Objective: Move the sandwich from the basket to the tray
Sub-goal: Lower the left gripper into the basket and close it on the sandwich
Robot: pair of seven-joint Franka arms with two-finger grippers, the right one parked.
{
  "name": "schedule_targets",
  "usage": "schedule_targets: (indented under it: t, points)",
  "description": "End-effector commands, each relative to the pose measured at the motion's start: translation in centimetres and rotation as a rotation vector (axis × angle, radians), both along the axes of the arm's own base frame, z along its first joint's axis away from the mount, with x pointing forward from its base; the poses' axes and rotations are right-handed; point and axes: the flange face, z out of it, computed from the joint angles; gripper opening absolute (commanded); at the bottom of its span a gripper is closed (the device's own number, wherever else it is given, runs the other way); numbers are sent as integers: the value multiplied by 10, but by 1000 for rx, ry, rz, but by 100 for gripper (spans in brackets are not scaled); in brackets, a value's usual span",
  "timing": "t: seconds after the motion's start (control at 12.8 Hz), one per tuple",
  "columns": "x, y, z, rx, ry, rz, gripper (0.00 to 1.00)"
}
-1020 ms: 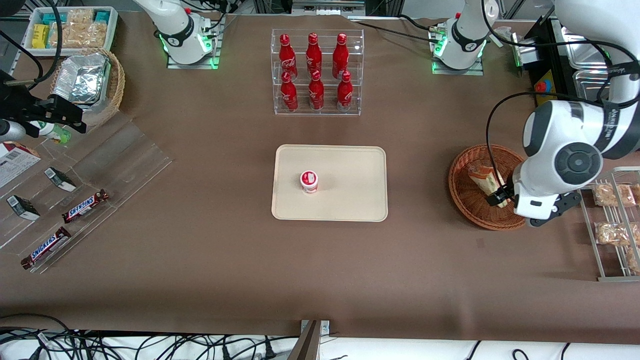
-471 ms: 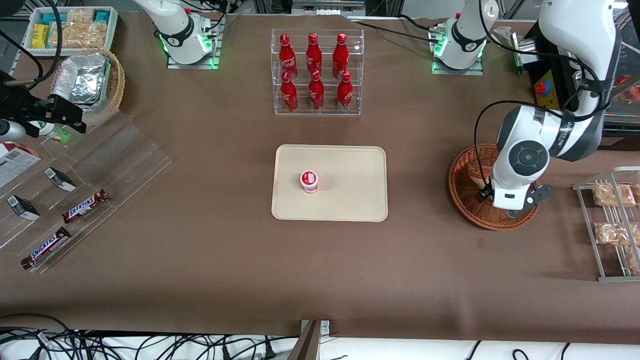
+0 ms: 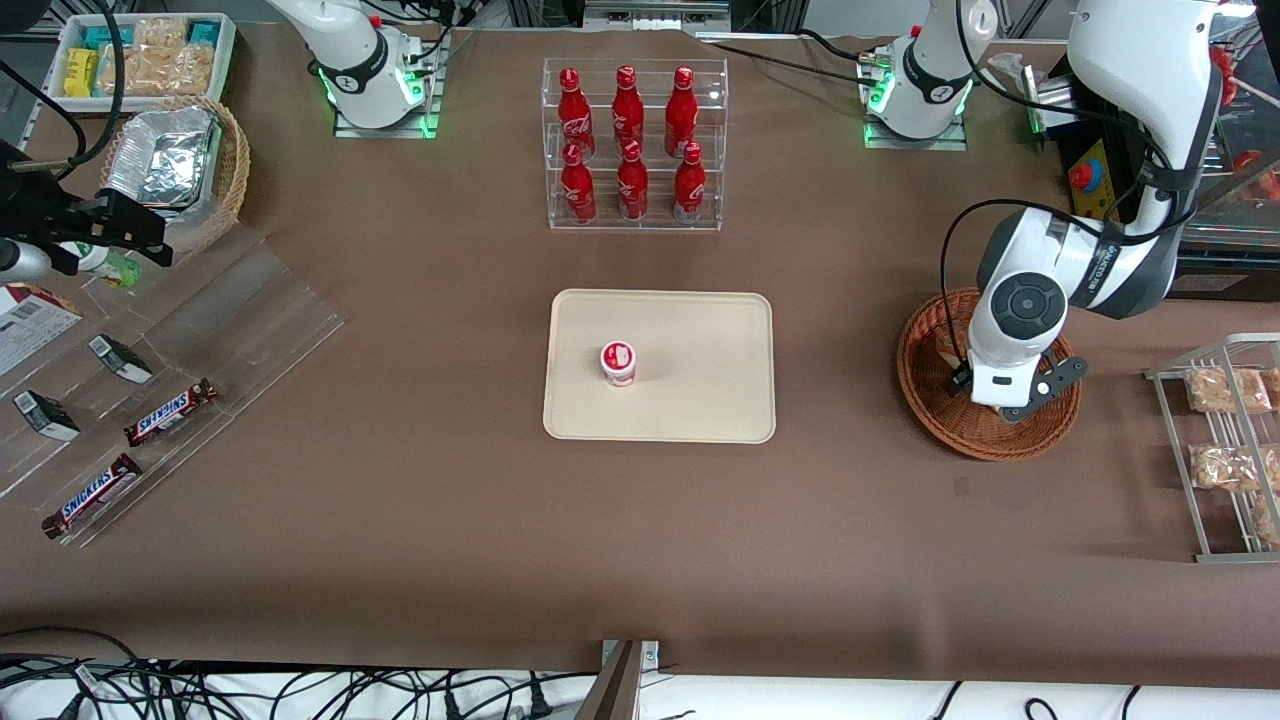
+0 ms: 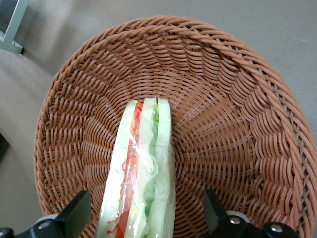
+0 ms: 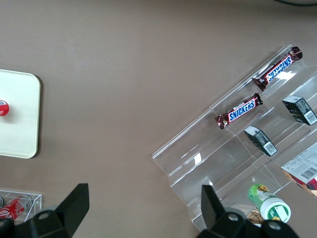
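Observation:
The sandwich (image 4: 143, 173), a wrapped wedge of pale bread with green and red filling, lies in the round reddish-brown woven basket (image 4: 237, 124). My gripper (image 4: 146, 213) hangs just above it and is open. One dark finger (image 4: 78, 210) stands on each side of the wedge, and neither touches it. In the front view the working arm's wrist (image 3: 1010, 375) sits over the basket (image 3: 925, 420) and hides most of the sandwich. The cream tray (image 3: 700, 350) lies flat at the middle of the table, well away from the basket toward the parked arm's end.
A small red-and-white cup (image 3: 618, 362) stands on the tray. A clear rack of red bottles (image 3: 633, 145) is farther from the front camera. A wire rack of bagged snacks (image 3: 1225, 440) stands beside the basket. Candy bars on a clear stand (image 3: 150, 400) lie toward the parked arm's end.
The working arm's wrist has shifted over the basket, toward the tray, and now covers the sandwich in the front view. The sandwich and the cup have not moved.

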Motion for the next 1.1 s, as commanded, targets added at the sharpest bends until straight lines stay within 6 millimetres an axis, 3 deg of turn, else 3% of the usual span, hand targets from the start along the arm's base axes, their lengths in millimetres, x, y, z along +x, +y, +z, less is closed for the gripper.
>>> schedule_targets:
  t: [0.0, 0.16, 0.31, 0.71, 1.02]
  points:
    - [-8, 4, 9, 22, -20, -4, 85]
    - [-8, 4, 9, 24, -17, -3, 51]
    - [-8, 3, 11, 23, -19, -9, 32]
    - [-3, 1, 25, 18, -28, -47, 24]
    - [6, -1, 66, -9, 60, -208, 24]
